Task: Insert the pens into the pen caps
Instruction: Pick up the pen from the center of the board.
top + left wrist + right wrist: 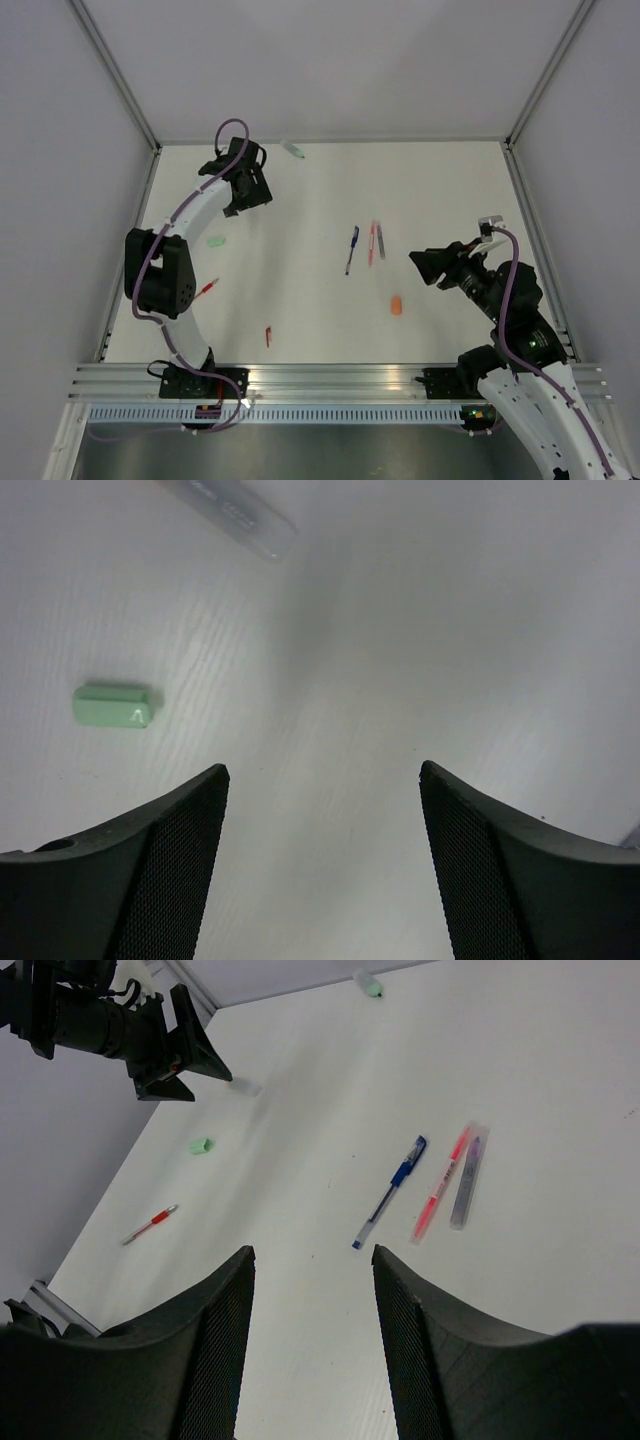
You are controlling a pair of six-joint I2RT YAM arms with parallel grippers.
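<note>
right claw [312, 1252] part open, pink pen [441, 1184] beyond, label print illegible

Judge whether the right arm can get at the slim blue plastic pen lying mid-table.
Probably yes: the open right gripper faces the slim blue pen with only white table between, and the red-pink pen beside it lies apart.

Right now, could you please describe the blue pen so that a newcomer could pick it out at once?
On the white table, find the three pens lying side by side near its middle. The blue pen is the leftmost in the top view, set slightly apart from the red pen and grey pen; it alone is dark blue.
</note>
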